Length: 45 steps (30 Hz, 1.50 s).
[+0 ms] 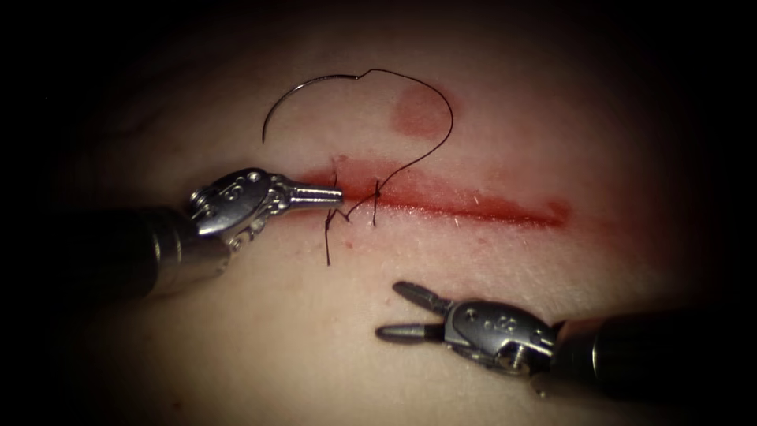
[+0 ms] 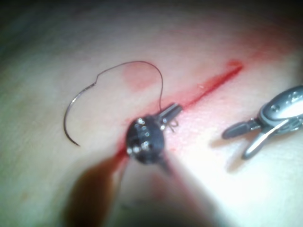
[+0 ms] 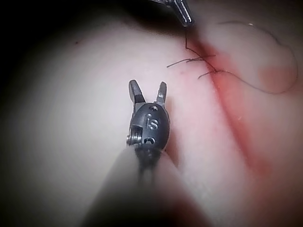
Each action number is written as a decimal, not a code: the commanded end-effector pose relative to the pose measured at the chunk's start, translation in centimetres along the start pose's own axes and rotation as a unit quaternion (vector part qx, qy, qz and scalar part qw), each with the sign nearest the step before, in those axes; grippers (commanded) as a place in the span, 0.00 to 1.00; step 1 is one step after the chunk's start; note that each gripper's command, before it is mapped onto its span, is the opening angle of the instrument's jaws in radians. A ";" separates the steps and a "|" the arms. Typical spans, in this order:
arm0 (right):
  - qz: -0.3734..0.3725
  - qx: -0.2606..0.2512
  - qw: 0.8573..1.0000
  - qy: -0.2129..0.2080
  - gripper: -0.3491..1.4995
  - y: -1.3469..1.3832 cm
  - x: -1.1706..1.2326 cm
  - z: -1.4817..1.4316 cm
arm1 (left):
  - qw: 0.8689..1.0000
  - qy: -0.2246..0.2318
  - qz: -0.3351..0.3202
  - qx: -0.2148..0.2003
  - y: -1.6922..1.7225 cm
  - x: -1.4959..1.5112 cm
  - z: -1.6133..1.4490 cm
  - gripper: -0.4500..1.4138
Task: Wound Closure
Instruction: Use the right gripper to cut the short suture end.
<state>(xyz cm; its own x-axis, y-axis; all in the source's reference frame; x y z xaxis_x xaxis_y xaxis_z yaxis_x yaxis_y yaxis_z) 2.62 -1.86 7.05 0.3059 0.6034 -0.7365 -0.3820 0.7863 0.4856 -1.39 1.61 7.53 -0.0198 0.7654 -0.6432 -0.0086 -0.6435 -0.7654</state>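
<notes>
The tissue (image 1: 441, 260) carries a red cut (image 1: 465, 203) that runs left to right. A stitch (image 1: 376, 192) crosses the cut near its left end. My left tool (image 1: 337, 196) is shut on the short thread tail (image 1: 328, 241) beside that stitch; the right wrist view shows its tip (image 3: 182, 13) with thread hanging from it. The curved needle (image 1: 296, 91) lies free on the tissue beyond the cut's left end, held by neither tool. Its thread (image 1: 449, 118) loops round to the stitch. My right tool (image 1: 392, 310) hovers open and empty on the near side of the cut.
A round reddish mark (image 1: 420, 110) sits on the tissue beyond the cut, inside the thread loop. Red fluid (image 1: 505, 209) lines the cut out to its right end. In the left wrist view the needle (image 2: 75, 106) and the right tool (image 2: 236, 144) lie either side of my left tool's jaws.
</notes>
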 end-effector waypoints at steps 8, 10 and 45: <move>-0.025 -0.009 1.000 -0.009 0.53 0.11 0.08 0.14 | 1.000 0.004 -0.013 -0.004 -0.01 0.20 0.03 0.00; -0.045 -0.014 0.999 -0.027 0.56 0.17 0.15 0.16 | 1.000 0.006 -0.017 -0.005 0.00 0.29 0.03 0.00; -0.114 -0.111 0.987 0.037 0.91 0.94 0.67 0.92 | 1.000 0.002 0.002 -0.009 0.08 0.39 0.12 0.00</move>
<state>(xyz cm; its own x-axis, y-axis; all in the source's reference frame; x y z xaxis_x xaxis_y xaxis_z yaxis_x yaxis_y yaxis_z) 3.22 -0.56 7.40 0.3480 0.3903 -0.8524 -0.4953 0.8485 0.1863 -1.46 1.87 7.15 -0.0158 0.7624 -0.6469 0.0094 -0.6468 -0.7626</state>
